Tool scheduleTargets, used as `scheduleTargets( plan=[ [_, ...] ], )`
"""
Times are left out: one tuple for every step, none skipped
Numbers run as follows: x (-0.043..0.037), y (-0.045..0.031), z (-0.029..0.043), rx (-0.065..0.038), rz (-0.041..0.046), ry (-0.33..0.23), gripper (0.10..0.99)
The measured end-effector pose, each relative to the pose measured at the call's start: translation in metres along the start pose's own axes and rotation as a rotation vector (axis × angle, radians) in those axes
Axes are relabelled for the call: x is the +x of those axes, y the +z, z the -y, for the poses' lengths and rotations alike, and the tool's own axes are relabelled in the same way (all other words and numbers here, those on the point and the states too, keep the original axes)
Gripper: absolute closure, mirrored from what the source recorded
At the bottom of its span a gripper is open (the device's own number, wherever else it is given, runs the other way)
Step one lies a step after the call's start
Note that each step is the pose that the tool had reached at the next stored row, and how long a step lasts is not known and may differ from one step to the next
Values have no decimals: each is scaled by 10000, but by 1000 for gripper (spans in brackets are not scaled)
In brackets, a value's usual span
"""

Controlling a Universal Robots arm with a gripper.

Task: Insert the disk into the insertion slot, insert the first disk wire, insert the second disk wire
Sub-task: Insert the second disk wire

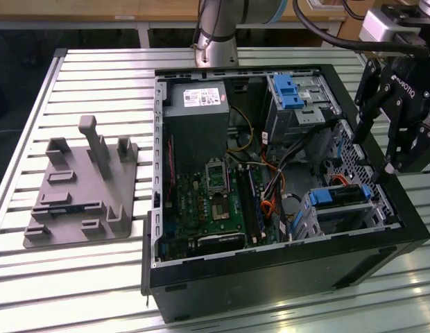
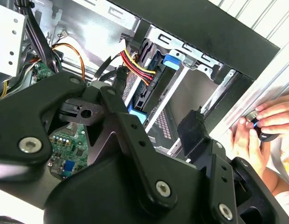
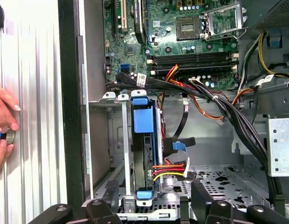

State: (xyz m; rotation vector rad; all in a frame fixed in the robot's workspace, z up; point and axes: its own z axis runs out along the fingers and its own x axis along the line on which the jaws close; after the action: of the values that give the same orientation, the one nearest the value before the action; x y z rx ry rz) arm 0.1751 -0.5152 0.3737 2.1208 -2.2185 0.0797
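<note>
Bench (image 1: pixel 76 83) carries an open black PC case (image 1: pixel 270 277). Gripper (image 1: pixel 374 149) hangs over the case rim at the exterior view's right, spread wide and holding nothing. The disk (image 3: pixel 141 135) is seated in the insertion slot (image 3: pixel 112 154). A red-yellow-black wire (image 3: pixel 168 170) runs to the disk's side. A hand (image 3: pixel 2 126) rests on the bench. The PSU's white label (image 1: pixel 201 98) can't be read.

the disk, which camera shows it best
First wrist view: the disk sits edge-on, whole length visible, in the insertion slot. Exterior view shows it small; second wrist view catches it slanted among wires.
</note>
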Motion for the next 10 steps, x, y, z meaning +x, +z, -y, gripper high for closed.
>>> scheduleTargets(
  plan=[
    [0, 0, 0, 0, 0, 0, 373],
    [-3, 0, 0, 1, -3, 0, 373],
    [-8, -2, -1, 1, -18, 0, 373],
    [-18, -3, -1, 2, -36, 1, 373],
    [-32, -6, -2, 3, -62, 1, 373],
    [-47, -9, -3, 4, -87, 1, 373],
    [-64, -12, -4, 5, -110, 2, 373],
    [-89, -19, -5, 6, -148, 2, 373],
    [-119, -26, -7, 9, -198, 3, 373],
    [-149, -35, -9, 11, -256, 3, 373]
  ],
)
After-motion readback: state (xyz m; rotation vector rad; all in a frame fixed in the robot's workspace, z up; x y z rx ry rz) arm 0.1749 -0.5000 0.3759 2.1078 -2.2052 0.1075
